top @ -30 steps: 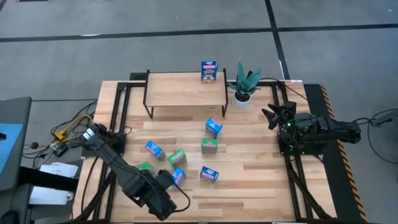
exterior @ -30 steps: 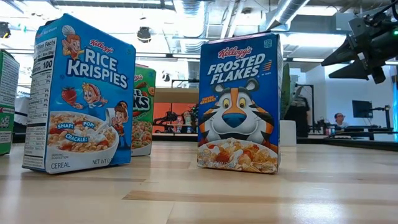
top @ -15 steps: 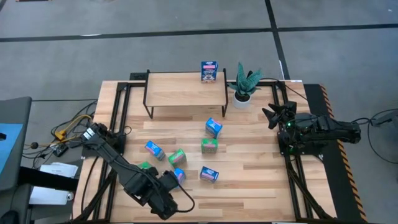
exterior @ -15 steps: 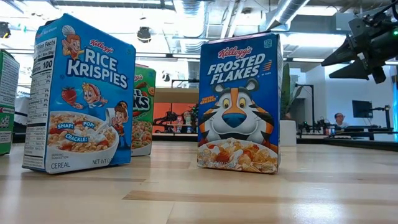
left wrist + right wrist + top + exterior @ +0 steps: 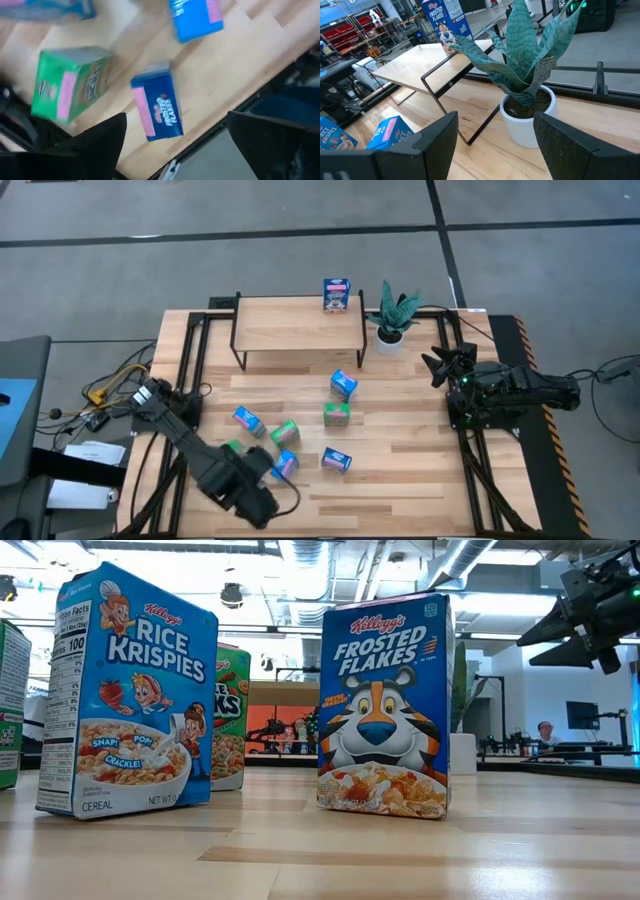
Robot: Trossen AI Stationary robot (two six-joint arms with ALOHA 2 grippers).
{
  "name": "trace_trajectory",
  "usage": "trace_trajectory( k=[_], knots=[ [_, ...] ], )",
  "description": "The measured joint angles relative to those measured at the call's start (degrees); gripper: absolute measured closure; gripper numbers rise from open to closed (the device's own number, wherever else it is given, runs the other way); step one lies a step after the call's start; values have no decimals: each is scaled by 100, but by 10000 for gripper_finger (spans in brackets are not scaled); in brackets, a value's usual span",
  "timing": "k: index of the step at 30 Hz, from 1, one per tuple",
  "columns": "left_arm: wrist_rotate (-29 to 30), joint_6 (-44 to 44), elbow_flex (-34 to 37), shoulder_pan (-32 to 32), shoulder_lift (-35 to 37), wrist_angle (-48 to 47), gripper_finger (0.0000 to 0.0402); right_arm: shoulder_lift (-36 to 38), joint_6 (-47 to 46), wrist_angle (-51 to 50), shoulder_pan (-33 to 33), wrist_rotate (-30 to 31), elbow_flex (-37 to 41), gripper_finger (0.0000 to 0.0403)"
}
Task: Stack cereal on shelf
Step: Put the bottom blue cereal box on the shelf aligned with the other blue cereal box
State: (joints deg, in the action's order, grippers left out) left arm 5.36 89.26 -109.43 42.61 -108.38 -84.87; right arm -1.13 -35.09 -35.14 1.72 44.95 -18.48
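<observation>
Left gripper (image 5: 172,137) is hovering over a blue cereal box (image 5: 156,106) near the surface's front-left corner, fingers spread wide and pinching nothing, probably lining up a grab. That box is standing upright, pink label up. Right gripper (image 5: 440,365) is waiting beside the plant (image 5: 391,312), fingers spread. One box (image 5: 337,294) is already sitting on the shelf (image 5: 290,322).

The left arm reaches along the tabletop's (image 5: 420,470) near left side, bent low, its left gripper (image 5: 272,471) with fingers (image 5: 95,145) spread wide and nothing between them. The right arm waits at the right edge, its right gripper (image 5: 437,364) raised, fingers (image 5: 425,145) parted and empty.
</observation>
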Motion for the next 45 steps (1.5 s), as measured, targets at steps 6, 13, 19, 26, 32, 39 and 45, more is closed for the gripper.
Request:
trace_trajectory(
  k=[6, 13, 19, 26, 32, 39, 45],
  knots=[
    [587, 2300, 0, 952, -32, 183, 81, 2, 0, 0, 2, 0, 0, 117],
    [1235, 3441, 88, 1481, -131, -530, 93, 1, 0, 0, 0, 0, 2, 117],
    [1674, 3580, 440, 1598, -144, -154, 94, 2, -1, 0, 2, -2, 1, 117],
    [1971, 3584, 485, 1589, -146, -188, 94, 2, -2, 0, 2, -4, 2, 117],
    [1951, 3513, 795, 1589, -146, -244, 94, 2, -2, 0, 2, -4, 2, 117],
    [2166, 3534, 1019, 1533, -146, -54, 94, 0, -4, 0, 2, -7, 2, 117],
    [2109, 3403, 1037, 1544, -246, 185, 94, 0, -4, -1, 0, -7, 2, 117]
  ],
)
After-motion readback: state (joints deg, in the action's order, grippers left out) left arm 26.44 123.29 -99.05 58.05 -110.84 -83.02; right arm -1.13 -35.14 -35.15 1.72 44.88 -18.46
